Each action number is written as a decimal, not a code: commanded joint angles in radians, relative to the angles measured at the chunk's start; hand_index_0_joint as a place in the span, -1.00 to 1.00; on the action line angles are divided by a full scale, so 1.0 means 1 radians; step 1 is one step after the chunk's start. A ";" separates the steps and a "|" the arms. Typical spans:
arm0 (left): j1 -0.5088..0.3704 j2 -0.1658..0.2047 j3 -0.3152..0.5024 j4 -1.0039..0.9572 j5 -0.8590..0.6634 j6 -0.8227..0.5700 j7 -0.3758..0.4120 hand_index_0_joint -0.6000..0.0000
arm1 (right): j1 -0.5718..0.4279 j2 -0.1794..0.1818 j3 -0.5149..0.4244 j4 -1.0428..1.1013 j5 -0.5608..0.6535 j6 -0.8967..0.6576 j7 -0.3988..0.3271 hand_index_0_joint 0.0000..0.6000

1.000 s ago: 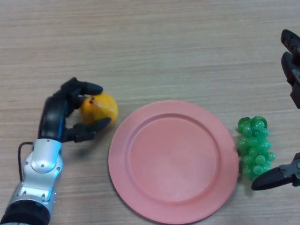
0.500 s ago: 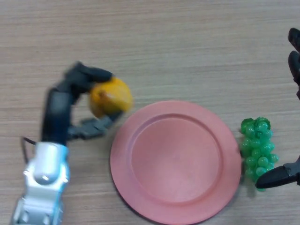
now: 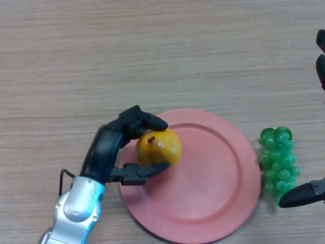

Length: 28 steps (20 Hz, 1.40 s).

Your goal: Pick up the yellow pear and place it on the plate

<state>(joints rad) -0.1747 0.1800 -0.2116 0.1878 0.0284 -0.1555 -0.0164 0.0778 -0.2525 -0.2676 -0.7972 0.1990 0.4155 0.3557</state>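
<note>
My left hand (image 3: 109, 147) is curled round the yellow pear (image 3: 159, 148), fingers over its top and thumb under it. The pear is over the left part of the pink plate (image 3: 213, 178); I cannot tell whether it touches the plate. My right hand (image 3: 304, 193) shows only at the right edge, a dark finger low beside the grapes and more fingers at the upper right corner.
A bunch of green grapes (image 3: 277, 158) lies on the wooden table (image 3: 152, 56) just right of the plate, close to my right hand.
My left hand has lifted the pear from the table left of the plate and carried it right, over the plate's left part. The right hand has barely moved.
</note>
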 commanded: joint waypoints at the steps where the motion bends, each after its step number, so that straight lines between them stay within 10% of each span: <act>1: -0.038 0.010 -0.018 -0.049 -0.040 -0.060 -0.016 -1.00 | -0.010 -0.015 -0.086 -0.059 0.069 -0.120 -0.020 -1.00; 8: -0.049 0.010 -0.048 -0.014 0.131 0.001 0.096 -1.00 | 0.016 -0.001 -0.102 -0.069 0.075 -0.134 -0.009 -1.00; 13: -0.019 0.010 0.002 -0.121 0.240 0.081 0.042 1.00 | -0.002 -0.013 -0.099 -0.092 0.079 -0.086 -0.019 -1.00; 19: 0.035 0.026 0.174 -0.478 0.189 0.188 -0.104 1.00 | -0.037 -0.029 -0.065 -0.088 0.046 -0.084 -0.022 -1.00; 28: 0.138 0.108 0.480 -0.815 -0.401 0.409 -0.191 1.00 | -0.054 -0.030 -0.003 -0.077 0.029 -0.073 -0.011 -1.00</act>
<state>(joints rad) -0.0105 0.2533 0.2221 -0.5729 -0.3487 0.3807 -0.1917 0.0465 -0.2511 -0.2394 -0.8325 0.2051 0.4317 0.3539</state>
